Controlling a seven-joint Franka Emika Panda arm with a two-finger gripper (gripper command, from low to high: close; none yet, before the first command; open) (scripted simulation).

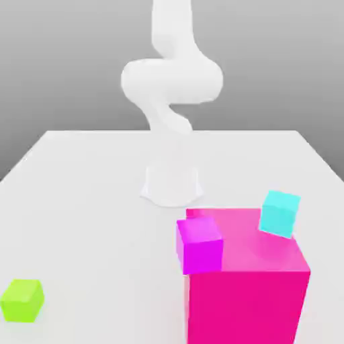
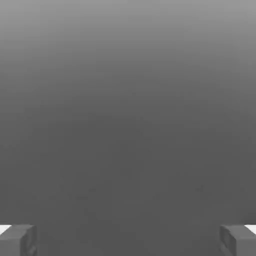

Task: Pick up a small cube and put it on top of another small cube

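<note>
The small lime-green cube [image 1: 22, 300] rests on the white table [image 1: 80, 201] near its front edge, at the exterior view's left. It stands alone, far from the arm's base [image 1: 171, 185]. In the hand view my gripper [image 2: 128, 240] is open: its two grey fingertips [image 2: 17, 240] stand wide apart, with nothing between them and only plain grey background beyond. The white arm [image 1: 171, 80] rises from its base and curls upward at the back of the table.
A large magenta block [image 1: 245, 289] stands at the front of the exterior view's right. A small violet-magenta cube [image 1: 199, 244] sits at its near left corner, and a small cyan cube [image 1: 279, 213] sits tilted on its top.
</note>
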